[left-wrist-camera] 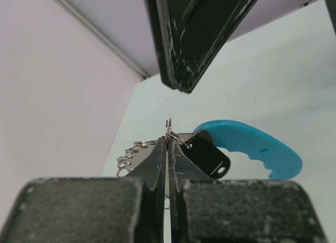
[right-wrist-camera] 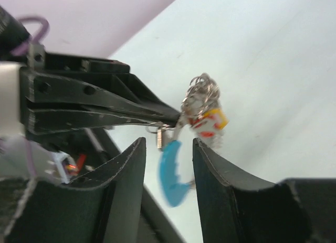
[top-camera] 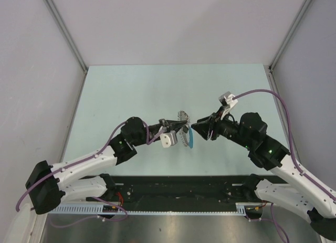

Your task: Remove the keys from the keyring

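Note:
My left gripper (top-camera: 184, 128) is held above the table, shut on the thin wire keyring (left-wrist-camera: 168, 126), which is pinched between its fingertips (left-wrist-camera: 157, 156). From the ring hang a bright blue curved strap (left-wrist-camera: 252, 147), a black tag (left-wrist-camera: 208, 157) and a silvery bunch of small rings (left-wrist-camera: 131, 154). The keys (top-camera: 182, 116) show only as that small silvery bunch; I cannot pick out single ones. My right gripper (right-wrist-camera: 168, 144) faces the left one, open, and the blue strap (right-wrist-camera: 171, 172) dangles just in front of its fingers (right-wrist-camera: 210, 167) without touching them.
A small yellow, red and white tag (right-wrist-camera: 210, 119) hangs with the rings. The pale green table (top-camera: 131, 91) lies below, with grey walls on three sides. Both arms meet over the table's middle; purple cables (top-camera: 262, 93) loop off the wrists.

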### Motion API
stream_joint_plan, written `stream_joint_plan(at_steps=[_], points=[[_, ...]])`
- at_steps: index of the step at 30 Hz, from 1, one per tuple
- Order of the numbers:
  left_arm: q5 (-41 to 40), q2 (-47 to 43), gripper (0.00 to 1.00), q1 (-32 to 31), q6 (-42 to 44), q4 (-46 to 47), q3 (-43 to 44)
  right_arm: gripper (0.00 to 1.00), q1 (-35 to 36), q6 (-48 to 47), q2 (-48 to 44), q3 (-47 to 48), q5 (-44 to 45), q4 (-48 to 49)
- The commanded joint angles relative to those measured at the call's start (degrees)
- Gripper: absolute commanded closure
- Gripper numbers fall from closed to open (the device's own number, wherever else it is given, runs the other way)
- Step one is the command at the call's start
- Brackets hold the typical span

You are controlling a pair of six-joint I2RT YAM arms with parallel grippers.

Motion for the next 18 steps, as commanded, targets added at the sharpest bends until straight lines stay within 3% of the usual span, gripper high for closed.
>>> stream_joint_plan(at_steps=[1, 9, 18], points=[[6.17, -2.82, 1.0, -0.02, -1.0, 1.95, 1.33, 0.56, -0.06, -24.59, 0.17, 2.12, -2.67, 0.62], [10.38, -3.54, 1.0, 0.06, -0.82, -6.3, 3.88, 0.61, -0.06, -47.7, -2.02, -1.3, -6.96, 0.8], [11.88, -3.18, 1.0, 0.07, -0.82, -8.16, 4.94, 0.61, -0.14, -57.22, -2.64, -1.31, -20.51, -3.86]])
